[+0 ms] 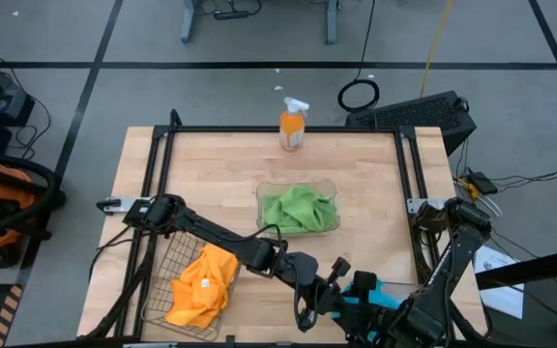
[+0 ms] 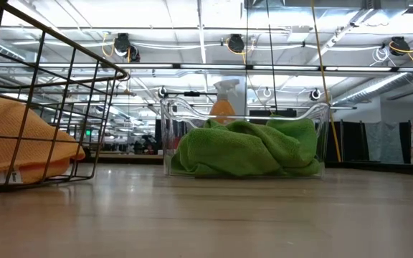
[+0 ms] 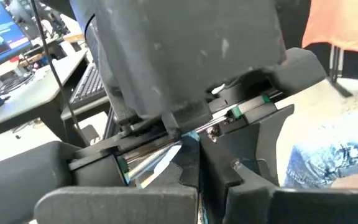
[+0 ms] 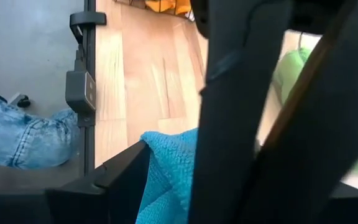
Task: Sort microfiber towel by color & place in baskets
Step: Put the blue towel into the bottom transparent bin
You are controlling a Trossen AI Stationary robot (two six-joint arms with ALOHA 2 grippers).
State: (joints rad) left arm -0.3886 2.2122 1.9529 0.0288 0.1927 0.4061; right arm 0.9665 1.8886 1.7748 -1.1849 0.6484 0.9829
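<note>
From above, a wooden counter [image 1: 220,174] carries a clear plastic basket [image 1: 298,186] near its centre holding bright green towels [image 1: 298,209]; a wire mesh basket [image 1: 172,266] at the near left holds orange-yellow towels [image 1: 203,286]; an orange spray bottle [image 1: 293,126] stands at the far edge. The left gripper [image 1: 307,314] reaches across to the near edge, fingers clenched, just beside the right gripper [image 1: 351,295], which is near a sky blue towel [image 1: 380,295] at that edge; whether either holds the cloth cannot be told here.

At counter height, the green towels fill the clear basket [image 2: 246,147]; the spray bottle [image 2: 223,106] shows behind it; the wire basket [image 2: 41,100] with orange-yellow cloth [image 2: 20,140] sits at the left.

The left wrist view is filled by the right arm's dark housing [image 3: 185,56]; blue denim [image 3: 334,158] shows beyond.

In the right wrist view, the sky blue towel [image 4: 169,168] lies against a dark finger [image 4: 98,186]; the fingers stand wide apart.
</note>
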